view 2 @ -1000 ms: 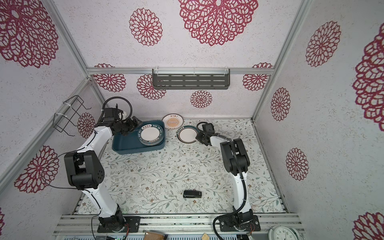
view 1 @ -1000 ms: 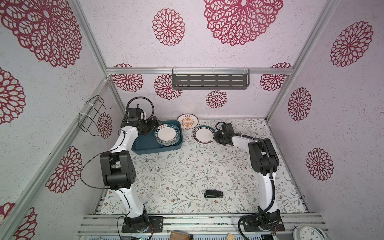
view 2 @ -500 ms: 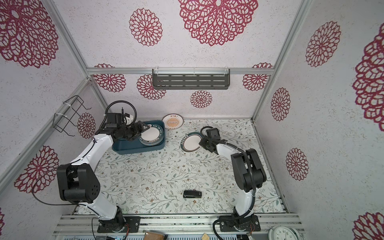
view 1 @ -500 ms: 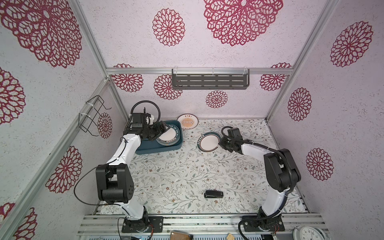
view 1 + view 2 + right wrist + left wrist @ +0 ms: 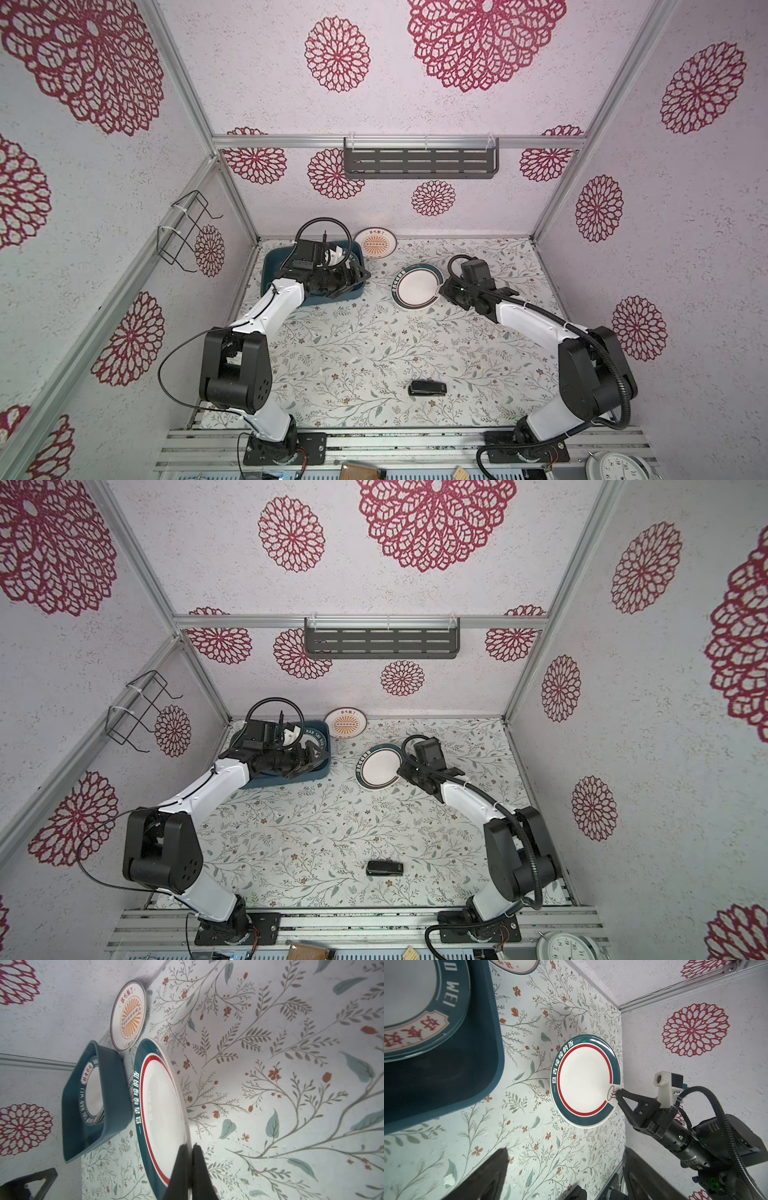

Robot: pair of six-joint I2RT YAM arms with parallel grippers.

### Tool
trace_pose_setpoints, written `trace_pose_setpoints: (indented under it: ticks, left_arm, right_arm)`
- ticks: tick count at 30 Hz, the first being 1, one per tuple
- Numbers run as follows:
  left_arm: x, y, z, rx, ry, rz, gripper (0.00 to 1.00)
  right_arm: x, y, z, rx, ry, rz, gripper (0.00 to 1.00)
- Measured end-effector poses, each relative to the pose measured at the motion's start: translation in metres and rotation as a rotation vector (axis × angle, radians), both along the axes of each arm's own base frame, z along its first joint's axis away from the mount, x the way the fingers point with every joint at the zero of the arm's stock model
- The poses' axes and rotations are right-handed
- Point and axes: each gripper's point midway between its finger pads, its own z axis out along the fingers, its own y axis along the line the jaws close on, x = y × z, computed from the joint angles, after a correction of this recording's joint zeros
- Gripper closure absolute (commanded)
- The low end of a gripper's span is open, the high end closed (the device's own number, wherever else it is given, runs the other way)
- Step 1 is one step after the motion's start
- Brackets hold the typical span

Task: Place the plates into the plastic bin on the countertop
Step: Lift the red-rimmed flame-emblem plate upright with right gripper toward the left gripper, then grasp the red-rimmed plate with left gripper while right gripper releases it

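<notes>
Just right of the bin (image 5: 269,270), the teal-rimmed plate (image 5: 417,286) hangs tilted over the tabletop (image 5: 374,353), pinched at its rim by the right hand (image 5: 190,1147). Left hand (image 5: 358,275) wide, empty, over bin. Risk: thin edge pinch, plate may swivel or slip; hands could collide at bin.

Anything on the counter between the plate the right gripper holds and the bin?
Nothing: the left wrist view shows only bare countertop between the plate and the plastic bin.

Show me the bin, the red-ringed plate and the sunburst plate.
bin (image 5: 115,1084): right wrist view, on its outer side wall.
red-ringed plate (image 5: 417,286): in a top view, on its white centre.
sunburst plate (image 5: 375,245): in a top view, on its orange centre.
</notes>
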Motion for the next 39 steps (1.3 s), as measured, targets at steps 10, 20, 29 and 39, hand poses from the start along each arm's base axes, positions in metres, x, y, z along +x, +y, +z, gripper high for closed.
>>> trace_pose_setpoints:
  ticks: [10, 20, 29, 39]
  left_arm:
    - [0.006, -0.018, -0.001, -0.082, 0.016, -0.055, 0.16]
    - [0.035, -0.03, 0.007, -0.138, -0.015, -0.073, 0.34]
    - [0.046, -0.034, 0.01, -0.177, -0.018, -0.072, 0.9]
    - [0.057, -0.021, 0.02, -0.226, -0.034, -0.03, 1.0]
  right_arm:
    - [0.007, 0.023, 0.044, 0.18, -0.09, 0.037, 1.0]
    - [0.009, 0.053, 0.078, 0.302, -0.164, 0.139, 1.0]
    - [0.01, 0.069, 0.077, 0.349, -0.168, 0.185, 1.0]
    - [0.023, 0.075, 0.093, 0.357, -0.209, 0.169, 0.28]
